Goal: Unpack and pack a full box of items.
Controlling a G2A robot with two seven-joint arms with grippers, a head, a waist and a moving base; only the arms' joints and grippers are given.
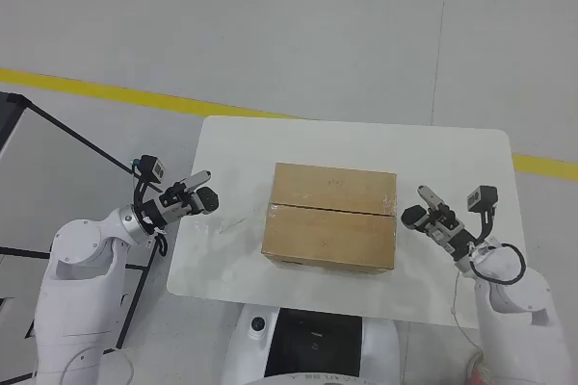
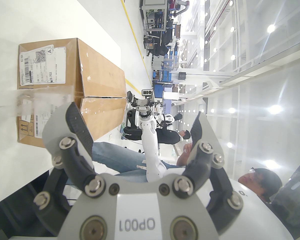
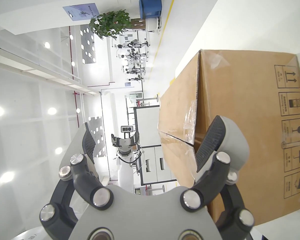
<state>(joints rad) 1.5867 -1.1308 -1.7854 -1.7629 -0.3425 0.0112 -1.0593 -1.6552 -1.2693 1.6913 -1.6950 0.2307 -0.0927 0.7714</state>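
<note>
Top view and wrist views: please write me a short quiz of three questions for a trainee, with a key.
1. True or false: the top flaps of the cardboard box are closed.
2. The left gripper is: A) shut on the box; B) open, beside the box, not touching it; C) inside the box.
3. On what does the box stand?
Key: 1 true; 2 B; 3 the white table.
</note>
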